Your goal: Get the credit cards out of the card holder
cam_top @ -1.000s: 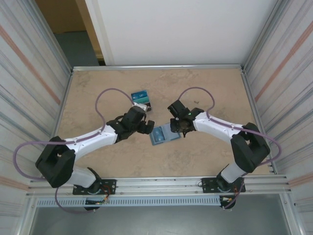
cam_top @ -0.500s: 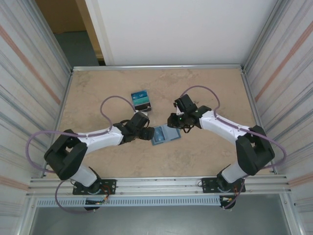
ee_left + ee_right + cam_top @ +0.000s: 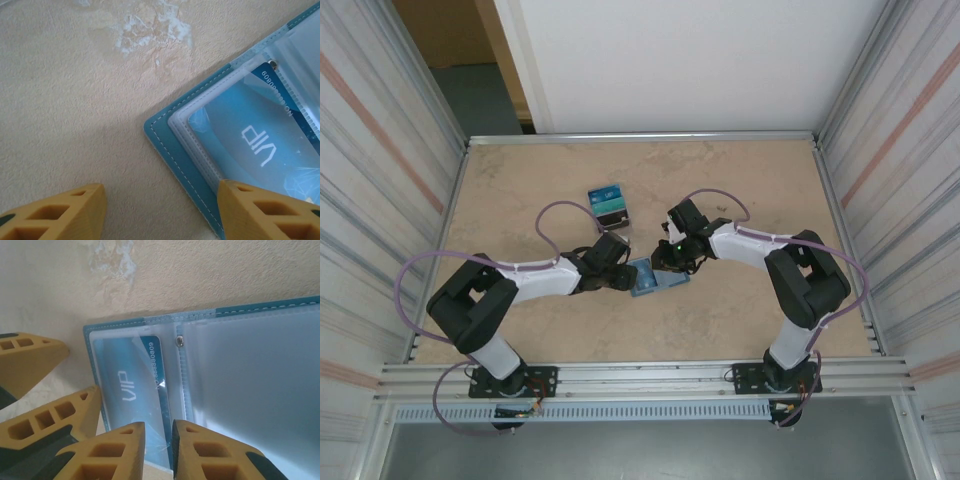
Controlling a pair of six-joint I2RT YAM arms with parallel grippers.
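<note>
Both arms reach in toward the middle from their bases at the near edge. The left arm (image 3: 535, 277) lies low, its elbow folded out to the left and its forearm running rightward to the left gripper (image 3: 623, 276), which points right. Its yellow fingers (image 3: 55, 212) stand well apart, jaws open. The right arm (image 3: 750, 243) bends at an elbow out on the right, forearm running leftward to the right gripper (image 3: 667, 262), tipped down. Its fingers (image 3: 112, 450) sit close, only a thin slit between them; whether they pinch anything I cannot tell. The two grippers are near each other, tips facing.
</note>
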